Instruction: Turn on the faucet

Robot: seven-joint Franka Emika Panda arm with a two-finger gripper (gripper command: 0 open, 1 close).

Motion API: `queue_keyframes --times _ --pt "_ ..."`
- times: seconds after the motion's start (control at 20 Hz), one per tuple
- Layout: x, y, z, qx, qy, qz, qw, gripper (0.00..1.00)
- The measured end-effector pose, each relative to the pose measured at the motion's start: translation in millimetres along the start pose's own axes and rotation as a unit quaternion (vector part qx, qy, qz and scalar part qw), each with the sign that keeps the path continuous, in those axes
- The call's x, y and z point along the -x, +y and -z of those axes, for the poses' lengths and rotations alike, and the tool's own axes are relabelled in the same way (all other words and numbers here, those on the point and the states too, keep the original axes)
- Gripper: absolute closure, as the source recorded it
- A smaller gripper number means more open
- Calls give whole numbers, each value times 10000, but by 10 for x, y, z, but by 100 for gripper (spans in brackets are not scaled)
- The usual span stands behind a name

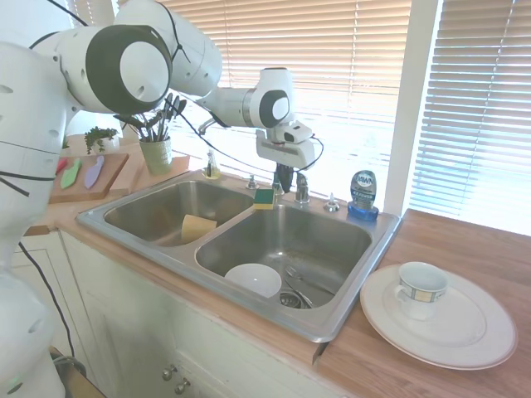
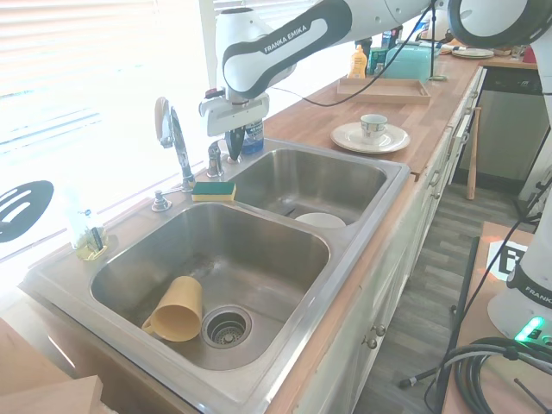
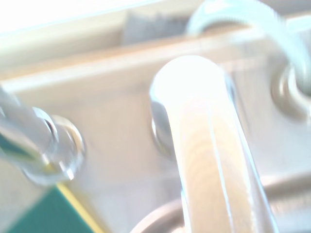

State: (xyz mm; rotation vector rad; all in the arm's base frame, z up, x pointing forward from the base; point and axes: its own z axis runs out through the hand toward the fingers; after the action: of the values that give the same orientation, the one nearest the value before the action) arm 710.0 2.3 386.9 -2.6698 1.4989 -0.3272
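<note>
The gripper (image 2: 234, 153) is hanging just beside the faucet (image 2: 177, 142) lever (image 2: 215, 160) — rigid, slippery chrome — fingers nearly closed, holding nothing.

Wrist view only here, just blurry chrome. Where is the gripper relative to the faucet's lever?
Observer: The gripper hangs low, close beside the small lever handle at the back rim of the sink. I cannot tell if they touch.
Operator: And the spout?
Observer: In the second exterior view, the gooseneck spout rises on the lever's far side, away from the gripper.
Operator: Any water yet?
Observer: No stream shows under the spout in either exterior view.
</note>
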Motion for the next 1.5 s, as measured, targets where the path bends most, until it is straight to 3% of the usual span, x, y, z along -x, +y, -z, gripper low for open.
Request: queue_keyframes --times 0.6,1.5 --pt "36 44 227 -897 441 -18 9950 100" --pt "58 139 292 -1256 665 10 9898 100"
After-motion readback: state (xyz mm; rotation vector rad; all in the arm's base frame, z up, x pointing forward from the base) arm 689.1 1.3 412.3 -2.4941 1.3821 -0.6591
